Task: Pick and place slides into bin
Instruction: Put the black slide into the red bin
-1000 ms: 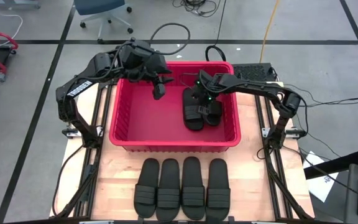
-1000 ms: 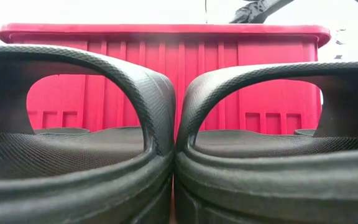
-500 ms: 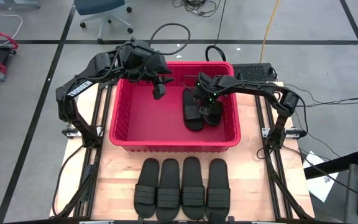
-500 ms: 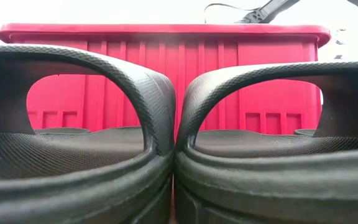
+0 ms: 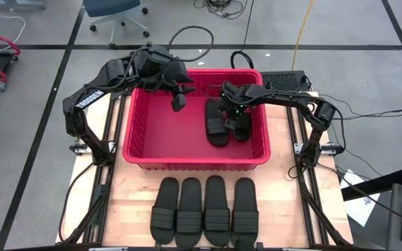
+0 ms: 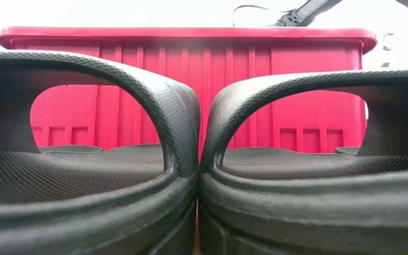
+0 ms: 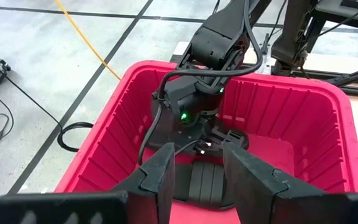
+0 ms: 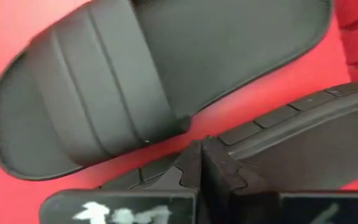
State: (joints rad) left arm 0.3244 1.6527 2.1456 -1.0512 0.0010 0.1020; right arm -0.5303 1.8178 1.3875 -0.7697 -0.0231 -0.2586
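The red bin (image 5: pixel 194 162) stands in the middle of the table. Two black slides lie side by side in its right half. My right gripper (image 5: pixel 237 120) reaches down into the bin and is shut at the right-hand slide (image 5: pixel 241 127). The other slide (image 8: pixel 135 81) lies flat on the bin's floor next to it. My left gripper (image 5: pixel 179 100) hangs open over the bin's far left part, holding nothing. Several more slides (image 5: pixel 204 211) lie in a row on the table near its front edge, and two of them (image 6: pixel 91 177) fill the low view. My right gripper is at the right-hand slide's edge (image 8: pixel 253 134) with nothing between its two shut fingers. The fingers come from above, slanting steeply down. The slide sits low in the bin beside the other one. Whether its sole rests on the floor, I cannot tell.
The bin's left half (image 5: pixel 159 132) shows bare red floor. A black box (image 5: pixel 285 80) with cables sits behind the bin's far right corner. Bare wood (image 5: pixel 292 195) shows on either side of the row of slides.
My right gripper has sunk a little deeper into the bin by the right-hand slide, staying shut, and is still moving. The slide lies lower beside the other one.
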